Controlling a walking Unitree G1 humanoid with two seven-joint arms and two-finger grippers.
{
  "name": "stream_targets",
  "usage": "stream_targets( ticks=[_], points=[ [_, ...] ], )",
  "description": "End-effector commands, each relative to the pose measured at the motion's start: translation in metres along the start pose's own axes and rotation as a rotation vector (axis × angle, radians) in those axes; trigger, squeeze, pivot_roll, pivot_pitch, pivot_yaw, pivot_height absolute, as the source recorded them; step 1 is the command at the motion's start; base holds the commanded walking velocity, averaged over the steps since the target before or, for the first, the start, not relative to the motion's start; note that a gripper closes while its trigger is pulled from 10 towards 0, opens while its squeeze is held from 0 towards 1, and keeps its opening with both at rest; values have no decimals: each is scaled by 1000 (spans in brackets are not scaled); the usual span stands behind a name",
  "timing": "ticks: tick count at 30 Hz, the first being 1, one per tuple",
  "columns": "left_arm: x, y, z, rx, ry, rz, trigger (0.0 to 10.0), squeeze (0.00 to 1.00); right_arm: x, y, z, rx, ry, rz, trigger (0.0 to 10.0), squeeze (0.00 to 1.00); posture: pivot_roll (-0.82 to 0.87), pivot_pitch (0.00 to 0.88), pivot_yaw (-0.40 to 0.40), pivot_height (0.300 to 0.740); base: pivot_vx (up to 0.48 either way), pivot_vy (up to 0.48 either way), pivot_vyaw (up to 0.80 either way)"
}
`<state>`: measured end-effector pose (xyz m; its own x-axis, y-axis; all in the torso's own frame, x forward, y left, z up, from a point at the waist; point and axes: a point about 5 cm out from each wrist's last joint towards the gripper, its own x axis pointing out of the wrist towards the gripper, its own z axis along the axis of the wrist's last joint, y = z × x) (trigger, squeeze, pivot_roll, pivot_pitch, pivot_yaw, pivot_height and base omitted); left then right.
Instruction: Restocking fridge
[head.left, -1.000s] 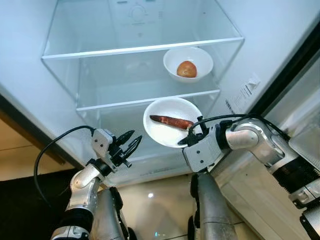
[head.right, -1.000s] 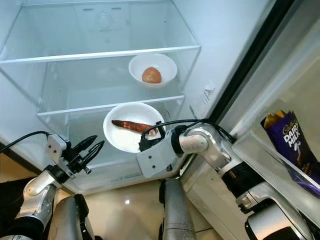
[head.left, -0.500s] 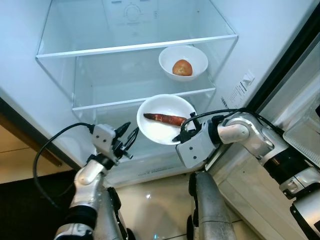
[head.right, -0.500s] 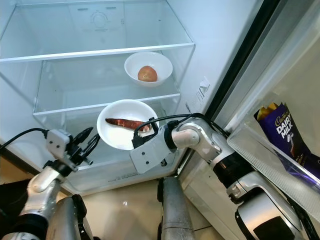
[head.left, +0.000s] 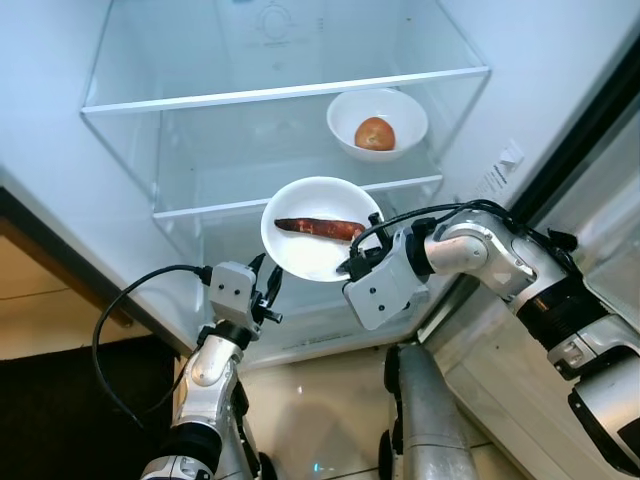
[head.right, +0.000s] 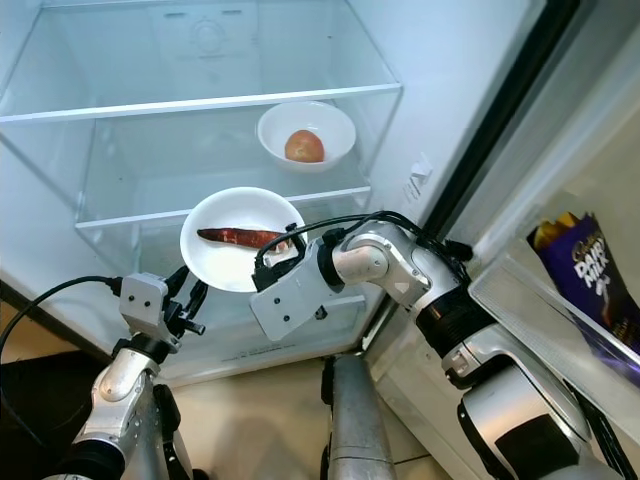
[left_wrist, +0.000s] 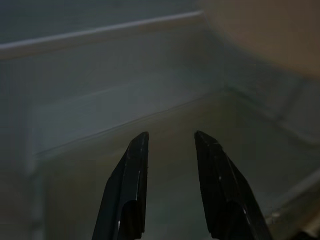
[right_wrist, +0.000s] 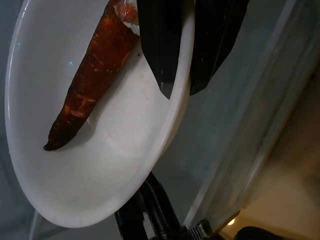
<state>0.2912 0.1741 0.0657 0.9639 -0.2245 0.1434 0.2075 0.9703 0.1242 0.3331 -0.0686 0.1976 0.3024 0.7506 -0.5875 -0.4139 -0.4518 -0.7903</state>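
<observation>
My right gripper (head.left: 357, 263) is shut on the near rim of a white bowl (head.left: 300, 258) that holds a long reddish-brown sweet potato (head.left: 318, 228). In the right wrist view one black finger (right_wrist: 159, 45) lies inside the rim and the other outside, beside the sweet potato (right_wrist: 90, 85). The bowl hangs in front of the fridge's lower glass shelf (head.left: 210, 208). Below and left of it, my left gripper (head.left: 264, 290) is open and holds nothing; its wrist view shows the fingers (left_wrist: 131, 170) apart and pointing into the fridge.
A second white bowl (head.left: 400, 108) with a round orange-brown fruit (head.left: 375, 133) sits at the right of the lower shelf. Above it is another glass shelf (head.left: 280, 92). A purple chocolate bag (head.right: 590, 275) stands in the door rack on the right.
My right gripper has carried the bowl to the left and a little higher, closer to the shelf edge. The left arm has moved only a little, but its gripper now sits just under the bowl.
</observation>
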Motion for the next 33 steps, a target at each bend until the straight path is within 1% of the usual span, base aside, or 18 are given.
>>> stream_targets(
  ticks=[1, 2, 3, 4, 5, 6, 8, 9, 11, 14, 15, 20, 21, 23, 25, 26, 29, 33],
  points=[
    [-10, 6, -8, 25, 34, 46, 10000, 0, -1, -5, 2, -39, -3, 2, 10000, 0, -2, 212, -16, 485, 0, 0, 0],
    [-10, 6, -8, 25, 34, 46, 10000, 0, -1, -5, 2, -39, -3, 2, 10000, 0, -2, 212, -16, 485, 0, 0, 0],
    [-11, 12, -8, 38, 37, 74, 10000, 0, -2, -6, 1, -42, -1, 2, 10000, 0, 0, 212, -16, 485, 0, 0, 0],
    [-11, 12, -8, 38, 37, 74, 10000, 0, -2, -6, 1, -42, -1, 2, 10000, 0, 0, 212, -16, 485, 0, 0, 0],
    [-12, 18, -7, 59, 37, 95, 10000, 0, -1, -6, 0, -44, 1, 2, 10000, 0, 4, 207, -16, 485, 0, 0, 0],
    [-12, 18, -7, 59, 37, 95, 10000, 0, -1, -6, 0, -44, 1, 2, 10000, 0, 4, 207, -16, 485, 0, 0, 0],
    [-9, 26, -1, 93, 20, 97, 10000, 0, -1, -9, -1, -52, 7, 1, 10000, 0, 16, 207, -13, 485, 0, 0, 0],
    [-9, 26, -1, 93, 20, 97, 10000, 0, -1, -9, -1, -52, 7, 1, 10000, 0, 16, 207, -13, 485, 0, 0, 0],
    [-5, 27, 7, 114, -13, 64, 10000, 0, 2, -17, -1, -67, 11, -9, 10000, 0, 28, 208, 0, 485, 0, 0, 0],
    [-4, 26, 8, 120, -22, 59, 10000, 0, 4, -21, 0, -74, 11, -17, 10000, 0, 31, 211, 3, 485, 0, 0, 0],
    [-2, 24, 10, 124, -30, 56, 10000, 0, 5, -26, 1, -86, 11, -23, 10000, 0, 35, 213, 3, 485, 0, 0, 0],
    [0, 18, 13, 118, -51, 25, 10000, 0, 9, -35, 5, -113, 6, -24, 10000, 0, 42, 214, 3, 485, 0, 0, 0],
    [2, 13, 15, 97, -65, 8, 10000, 0, 12, -40, 8, -131, -2, -20, 10000, 0, 43, 216, 3, 485, 0, 0, 0],
    [2, 11, 15, 86, -68, 10, 10000, 0, 13, -42, 9, -138, -5, -18, 10000, 0, 46, 218, 3, 485, 0, 0, 0],
    [1, 8, 14, 44, -64, 11, 10000, 0, 15, -44, 10, -151, -8, -13, 10000, 0, 48, 219, 4, 485, 0, 0, 0],
    [1, 8, 14, 44, -64, 11, 10000, 0, 15, -44, 10, -151, -8, -13, 10000, 0, 48, 219, 4, 485, 0, 0, 0],
    [-3, 1, 10, 33, -54, -10, 10000, 0, 18, -50, 12, -172, -6, -6, 10000, 0, 47, 225, 6, 485, 0, 0, 0],
    [-4, -2, 8, 23, -49, -16, 10000, 0, 19, -54, 13, -186, -3, -7, 10000, 0, 40, 225, 1, 485, 0, 0, 0]
  ],
)
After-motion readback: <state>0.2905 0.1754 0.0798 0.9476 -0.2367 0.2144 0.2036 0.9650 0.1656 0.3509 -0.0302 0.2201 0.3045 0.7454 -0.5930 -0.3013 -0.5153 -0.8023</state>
